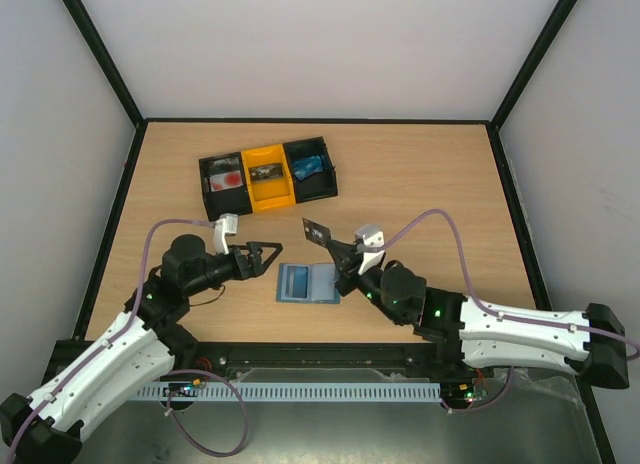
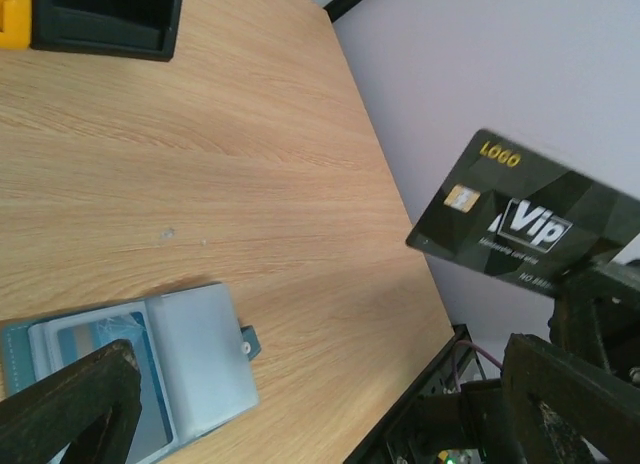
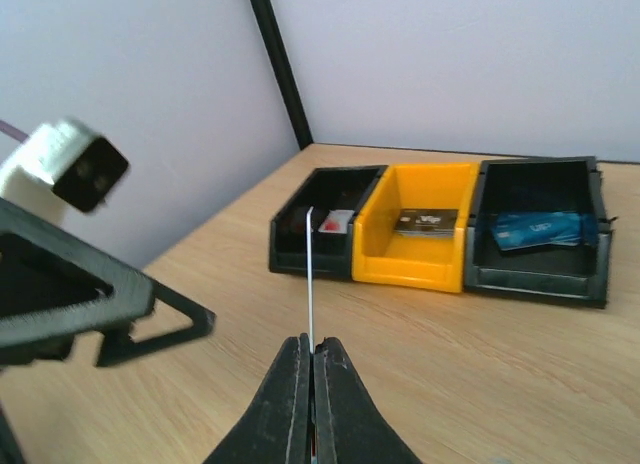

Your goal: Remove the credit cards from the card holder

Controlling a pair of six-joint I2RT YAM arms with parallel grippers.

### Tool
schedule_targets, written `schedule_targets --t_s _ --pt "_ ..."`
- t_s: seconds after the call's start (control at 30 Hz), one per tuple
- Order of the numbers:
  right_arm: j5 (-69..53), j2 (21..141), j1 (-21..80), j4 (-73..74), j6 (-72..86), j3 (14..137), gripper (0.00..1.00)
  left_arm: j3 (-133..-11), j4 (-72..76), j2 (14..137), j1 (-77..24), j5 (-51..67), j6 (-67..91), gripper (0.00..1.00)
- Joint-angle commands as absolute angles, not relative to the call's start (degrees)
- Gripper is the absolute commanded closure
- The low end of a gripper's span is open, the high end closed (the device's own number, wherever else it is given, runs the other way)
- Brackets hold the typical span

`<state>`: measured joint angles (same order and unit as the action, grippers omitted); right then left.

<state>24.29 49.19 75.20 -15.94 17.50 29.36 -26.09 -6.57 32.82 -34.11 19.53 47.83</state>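
The right gripper has its fingers pinched tight on the bottom edge of a black card. It holds the card upright and clear of the table, which looks to me like a card just pulled free and ready to be carried off. The left gripper has its fingers spread and grips nothing. It hovers well above the table, up and to the left of the card holder, without touching it. The card holder lies open flat on the table between the two arms, near the front edge, with a bluish card showing in its slots, so I judge the job is not finished.

Further back stands a tray with three compartments, each holding a card or two. It seems the likely place for the black card to go.

The right wrist camera sees the black card only edge-on, as a thin line. The left wrist camera catches its face, with gold "LOGO" lettering, a chip and white "Vip" print. Only the overhead view shows how both arms stand around the card holder.
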Motion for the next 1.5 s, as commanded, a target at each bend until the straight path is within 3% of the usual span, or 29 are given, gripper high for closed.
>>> schedule_targets --t_s 0.0,0.13,0.33,0.43,0.7,0.73,0.83,1.07,1.17,1.37,1.47 --pt "12.03 47.02 71.45 -14.51 26.00 28.01 0.98 -23.21 3.67 33.32 -34.05 24.22 50.99 0.01" --pt "4.21 47.74 68.14 -16.40 30.73 26.86 0.98 -20.40 11.60 33.93 -34.05 25.25 54.28 0.02" --pt "-12.49 47.87 59.01 -23.47 39.76 22.63 0.98 -17.01 19.34 36.31 -34.02 26.18 56.13 0.14" --pt "-20.16 47.75 55.59 -27.61 45.32 21.60 0.98 -15.73 24.68 37.82 -34.27 28.93 57.74 0.15" --pt "-24.35 46.51 53.78 -43.44 58.59 16.25 0.98 -15.31 30.34 38.58 -35.70 30.17 61.33 0.19" --pt "-23.93 46.62 53.79 -44.62 59.86 15.68 0.98 -15.20 31.42 38.58 -35.82 30.23 62.13 0.23" --pt "-22.36 47.14 53.78 -47.91 63.20 14.28 0.98 -15.16 33.97 39.56 -36.22 30.90 64.08 0.45" --pt "-21.29 49.63 53.74 -52.19 66.49 13.28 0.98 -15.05 37.95 41.27 -37.78 31.25 66.23 0.77" --pt "-20.81 49.75 53.79 -53.49 66.88 12.25 0.98 -14.94 36.99 40.71 -37.79 30.32 66.62 0.97" --pt "-17.38 47.65 53.79 -49.14 65.66 11.20 0.97 -14.80 32.44 38.65 -37.79 27.19 64.95 0.97" --pt "-15.49 46.28 53.74 -44.67 62.78 11.11 0.82 -15.43 27.31 37.12 -37.79 24.28 62.48 0.97"
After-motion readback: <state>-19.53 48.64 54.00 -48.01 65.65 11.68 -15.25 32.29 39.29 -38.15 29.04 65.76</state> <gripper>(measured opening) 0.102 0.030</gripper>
